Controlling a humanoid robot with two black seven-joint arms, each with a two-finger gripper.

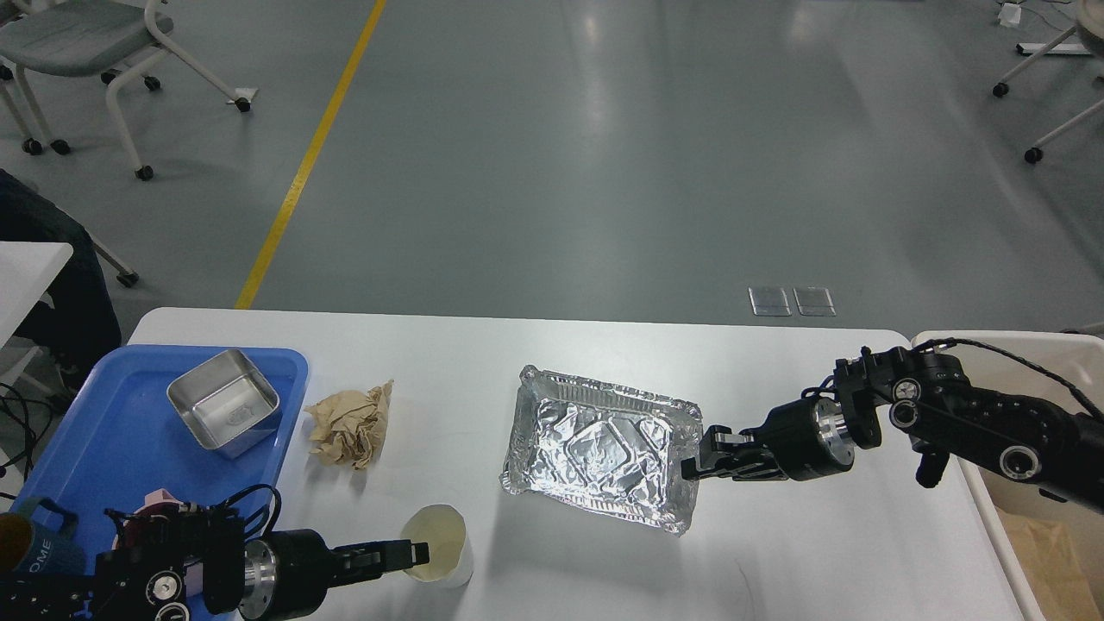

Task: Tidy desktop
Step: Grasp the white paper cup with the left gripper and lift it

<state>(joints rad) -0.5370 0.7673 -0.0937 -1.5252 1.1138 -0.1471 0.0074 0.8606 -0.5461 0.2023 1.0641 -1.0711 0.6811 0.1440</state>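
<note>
The white desktop [819, 552] fills the lower part of the head view. A crumpled foil tray [604, 448] is held up above its middle, clear of the desktop. My right gripper [694, 461] is shut on the tray's right rim. A cream paper cup [440, 556] stands near the front edge, tilted slightly left. My left gripper [416, 552] reaches in from the left and is closed on the cup's left rim. A crumpled brown paper ball [349, 425] lies left of the foil tray, apart from both grippers.
A blue plastic tray [103, 431] at the left holds a square steel container [224, 412]. A beige bin [992, 341] stands off the table's right edge, behind my right arm. Chairs stand on the grey floor beyond.
</note>
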